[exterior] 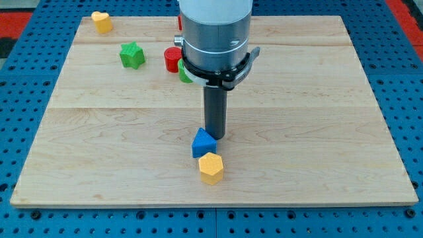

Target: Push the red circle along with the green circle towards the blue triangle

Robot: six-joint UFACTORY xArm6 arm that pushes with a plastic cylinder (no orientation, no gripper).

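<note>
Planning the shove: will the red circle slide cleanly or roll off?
The red circle looks like a flat, low puck, so it probably slides, not rolls. Its round side may slip off my tip. The green circle touches it, likely moving along.

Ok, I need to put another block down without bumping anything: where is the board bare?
Bare: the view's right half, and the lower left, below the green star. Crowded: the top, where the red circle and green circle sit, and around my tip beside the blue triangle and yellow hexagon.
</note>
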